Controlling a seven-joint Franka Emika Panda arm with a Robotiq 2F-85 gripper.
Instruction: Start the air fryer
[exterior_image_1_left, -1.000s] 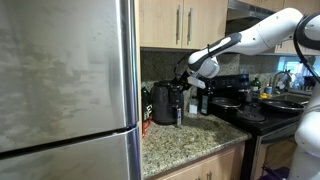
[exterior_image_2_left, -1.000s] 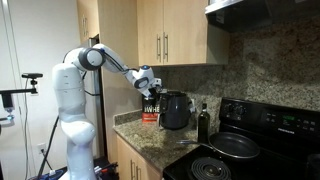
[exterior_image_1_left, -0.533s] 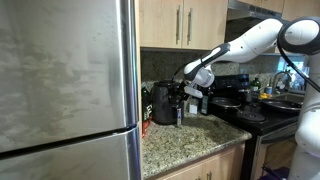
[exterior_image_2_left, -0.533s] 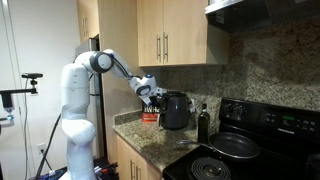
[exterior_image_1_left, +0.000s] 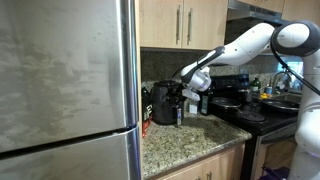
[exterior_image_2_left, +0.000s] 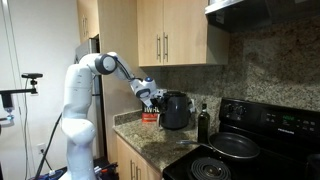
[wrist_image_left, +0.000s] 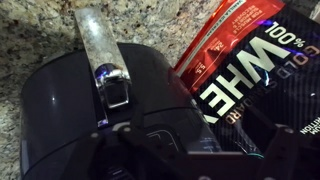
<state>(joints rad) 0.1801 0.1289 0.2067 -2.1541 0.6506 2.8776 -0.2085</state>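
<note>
The gripper (exterior_image_2_left: 154, 96) hovered just beside the upper edge of the air fryer (exterior_image_2_left: 175, 110), which stood on the granite counter (exterior_image_2_left: 135, 137) by the stove. This looked like the approach to the controls, and the next move would call for a short, well-aimed press on the start button. The wrist view showed the fryer's drawer handle (wrist_image_left: 102, 55) and the whey protein bag (wrist_image_left: 250, 60) just beside it. The fingers were fully spread, and no object showed between them.
</note>
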